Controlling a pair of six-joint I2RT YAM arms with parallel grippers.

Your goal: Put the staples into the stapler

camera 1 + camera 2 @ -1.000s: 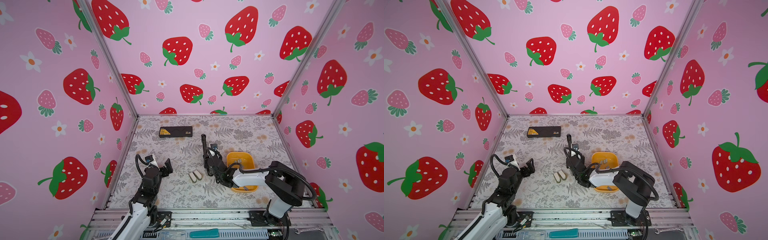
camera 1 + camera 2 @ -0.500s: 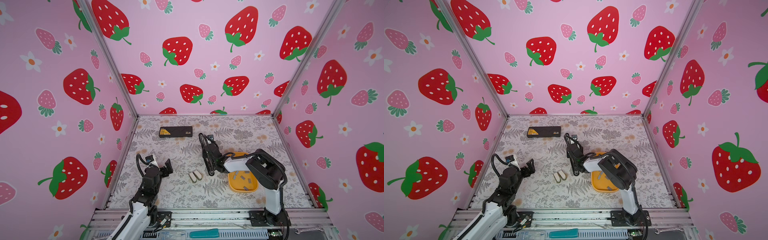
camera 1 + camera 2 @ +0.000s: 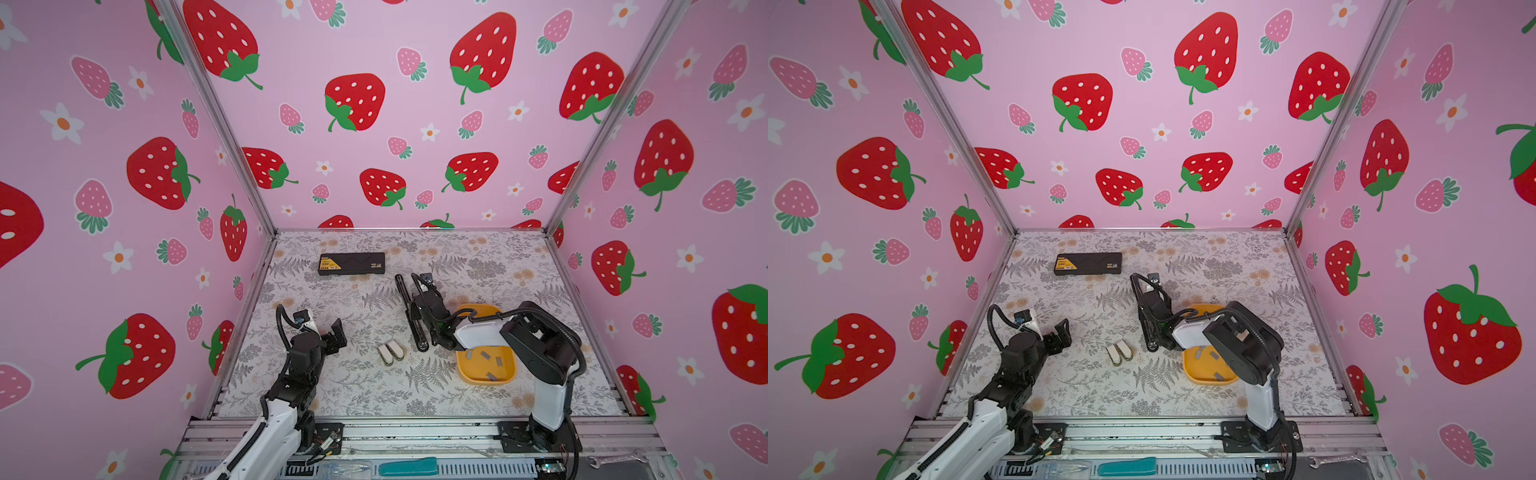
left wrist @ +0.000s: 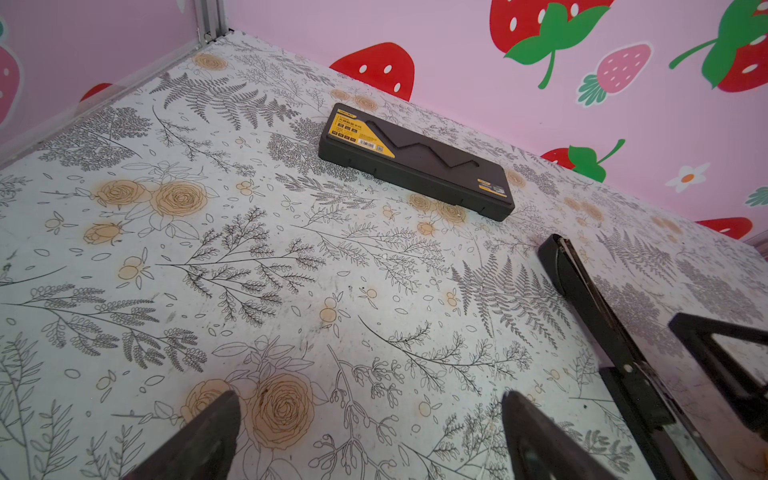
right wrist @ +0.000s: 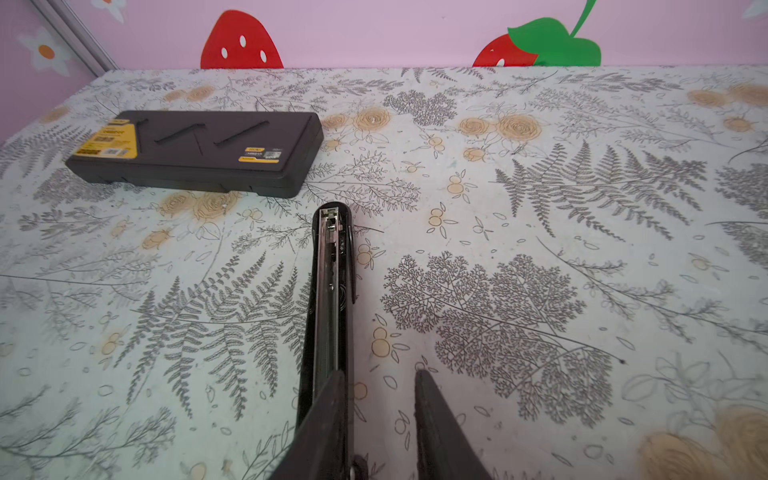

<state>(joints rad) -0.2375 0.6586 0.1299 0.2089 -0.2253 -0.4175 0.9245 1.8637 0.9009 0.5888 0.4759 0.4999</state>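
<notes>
Bimanual cell with the floral-patterned bench [image 3: 353,399]. The yellow tray [image 3: 486,382] [image 3: 1209,381] serves as the reference landmark. The staples [image 3: 485,355] [image 3: 1214,355], short grey strips, lie loose inside the tray, several of them hidden under the right arm's white forearm in both top views. The stapler [image 3: 401,286] [image 3: 1150,343], long and black, lies on the bench just beside the tray on the side facing the left arm; its metal channel faces upward in the right wrist view [image 5: 328,282]. The right tool [image 5: 379,374] hangs over the stapler, its fingers narrowly parted with bare bench between the tips. One finger [image 5: 328,415] overlaps the stapler's arm, but contact cannot be confirmed. Two small white items [image 3: 390,352] [image 3: 1119,353] lie side by side, farther from the tray than the stapler, in the same direction. The left tool [image 3: 334,334] [image 4: 370,399] is well apart from the tray, beyond the white items, its fingers spread wide and holding nothing. A black case [image 3: 351,264] [image 5: 195,153] with yellow labels lies flat, away from the tray toward the back wall, past the stapler's far end.
</notes>
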